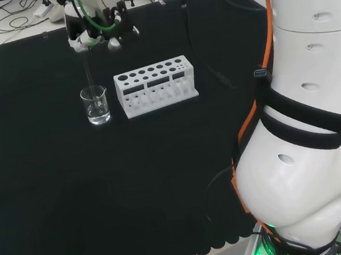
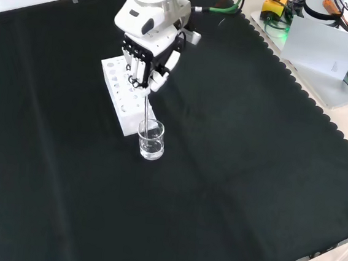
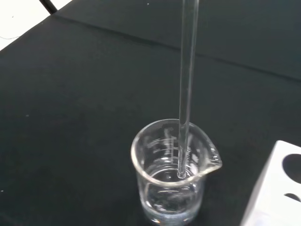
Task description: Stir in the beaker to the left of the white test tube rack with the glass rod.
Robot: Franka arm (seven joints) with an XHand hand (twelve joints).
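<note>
A small clear glass beaker [image 1: 95, 105] [image 2: 151, 140] [image 3: 172, 174] with some clear liquid stands on the black cloth, just left of the white test tube rack [image 1: 155, 86] in the head view. The hand [image 1: 94, 35] [image 2: 147, 59] hangs above the beaker, its fingers curled round the top of a glass rod [image 1: 87, 69] [image 2: 147, 106] [image 3: 187, 84]. The rod hangs nearly upright and its lower end sits inside the beaker, at about the liquid's surface in the wrist view.
The rack [image 2: 122, 91] [image 3: 277, 188] stands close beside the beaker and below the hand. Cables [image 1: 206, 61] lie on the cloth right of the rack in the head view. A grey panel [image 2: 320, 49] and gear sit beyond the cloth's scalloped edge.
</note>
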